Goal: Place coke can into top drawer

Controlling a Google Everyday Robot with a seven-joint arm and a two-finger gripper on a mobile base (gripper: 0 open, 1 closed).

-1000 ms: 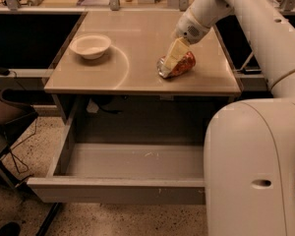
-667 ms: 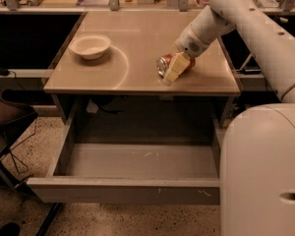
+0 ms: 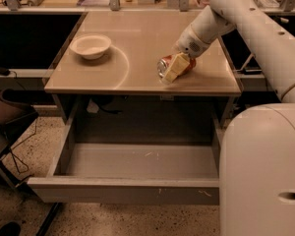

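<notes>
Tan, smooth tabletop [image 3: 137,38] carries one round white bowl [image 3: 90,45]. Well right of the bowl, one red coke can [image 3: 162,66] lies on its side, silver end showing, the gripper [image 3: 173,69] closing over it. Below the bowl, one wide grey metal top drawer [image 3: 123,192] stands pulled open, its floor scratched.

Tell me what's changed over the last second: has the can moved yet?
The gripper, still well open, is only now closing over the coke can, which has not really moved. The can is on its side. The arm has swung lower. Unchanged: the top drawer stands open, and the white bowl sits back left.
</notes>
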